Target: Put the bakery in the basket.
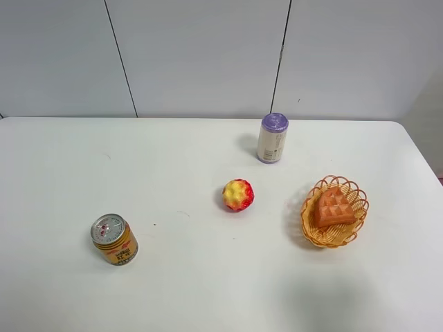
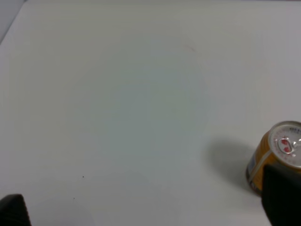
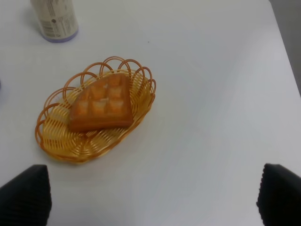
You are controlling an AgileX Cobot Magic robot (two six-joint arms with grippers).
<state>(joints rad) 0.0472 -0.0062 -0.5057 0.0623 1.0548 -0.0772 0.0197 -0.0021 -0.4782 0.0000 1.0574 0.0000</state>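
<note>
The bakery [image 1: 333, 206], an orange-brown waffle wedge with square dents, lies inside the oval orange-yellow woven basket [image 1: 351, 232] at the right of the table. In the right wrist view the waffle [image 3: 101, 103] rests in the basket [image 3: 61, 141]. My right gripper [image 3: 153, 188] is open and empty, with its two black fingertips [image 3: 26, 193] spread wide, clear of the basket. My left gripper [image 2: 148, 200] is open and empty over bare table, with one fingertip [image 2: 282, 193] in front of a can. Neither arm shows in the exterior high view.
A round red-and-yellow fruit [image 1: 237, 195] sits mid-table. A white cylinder with a purple lid [image 1: 273, 137] stands behind it and also shows in the right wrist view [image 3: 55, 19]. A gold drink can [image 1: 114, 238] stands front left and also shows in the left wrist view [image 2: 277, 153]. The table's right edge [image 1: 423, 155] lies beyond the basket.
</note>
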